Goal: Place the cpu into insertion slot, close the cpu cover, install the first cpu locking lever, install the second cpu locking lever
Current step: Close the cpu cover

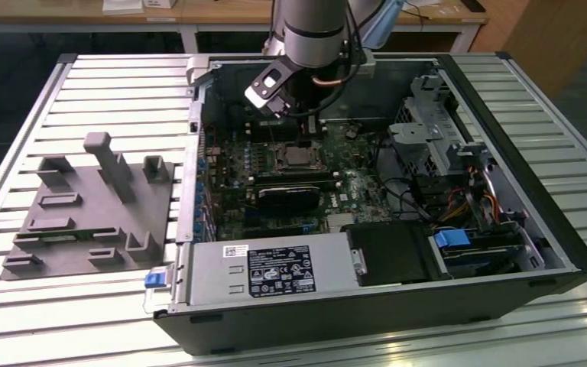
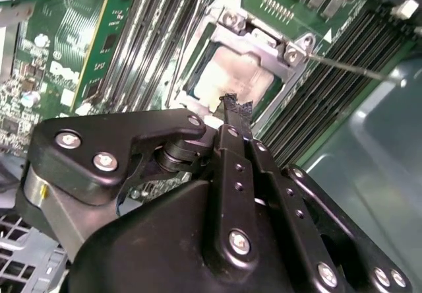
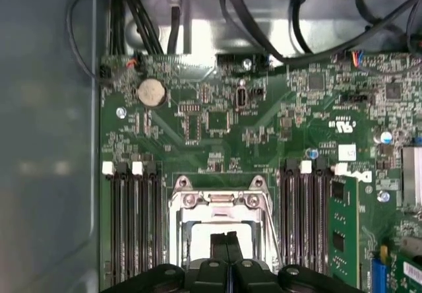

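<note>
- The gripper (image 2: 234,103) hangs straight over the insertion slot (image 1: 296,157), inside the open computer case (image 1: 538,252) that lies on the slatted worktop (image 1: 28,99).
- Its jaws are pressed together — narrow, with nothing seen between them. In the second wrist view their tips stand just above the socket's near edge; whether they touch it I cannot tell.
- The cpu (image 2: 221,75) sits in the slot, its pale metal face up.
- The cpu cover (image 2: 267,45) lies around the chip, which shows through the cover's square window.
- A thin metal rod (image 2: 349,67) runs out from one corner of the socket across the black memory slots (image 3: 135,220) that flank the socket on both sides.
- On the exterior view's left, beside the case, a grey moulded fixture (image 1: 89,206) rests on the worktop, well apart from the arm.
- At the near end of the case sits the power supply (image 1: 263,271); on the exterior view's right, the grey drive cage (image 1: 431,134).
</note>
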You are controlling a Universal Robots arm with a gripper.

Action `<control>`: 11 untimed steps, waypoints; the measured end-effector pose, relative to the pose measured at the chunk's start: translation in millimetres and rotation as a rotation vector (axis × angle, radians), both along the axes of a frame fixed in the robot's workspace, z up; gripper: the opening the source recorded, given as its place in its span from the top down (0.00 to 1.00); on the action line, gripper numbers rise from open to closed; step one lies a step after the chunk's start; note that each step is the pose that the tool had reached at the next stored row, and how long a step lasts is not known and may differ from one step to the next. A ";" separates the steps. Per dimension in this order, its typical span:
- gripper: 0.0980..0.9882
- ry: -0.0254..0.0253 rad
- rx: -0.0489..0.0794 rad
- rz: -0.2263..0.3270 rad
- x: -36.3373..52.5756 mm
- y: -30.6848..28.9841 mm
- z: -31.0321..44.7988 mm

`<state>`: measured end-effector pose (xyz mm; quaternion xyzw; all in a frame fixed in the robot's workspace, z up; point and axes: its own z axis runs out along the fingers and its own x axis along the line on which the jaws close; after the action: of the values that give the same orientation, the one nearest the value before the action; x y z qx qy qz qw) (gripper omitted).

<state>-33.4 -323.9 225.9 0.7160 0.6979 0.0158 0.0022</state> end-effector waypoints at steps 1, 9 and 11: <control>0.99 -0.0001 0.000 0.000 -1.3 -0.1 -1.1; 0.99 0.0000 0.000 0.000 -8.5 -0.6 -8.1; 0.99 0.0001 0.000 0.000 -8.5 -0.6 -8.1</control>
<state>-41.9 -324.5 217.8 0.7160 0.6980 0.0157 0.0022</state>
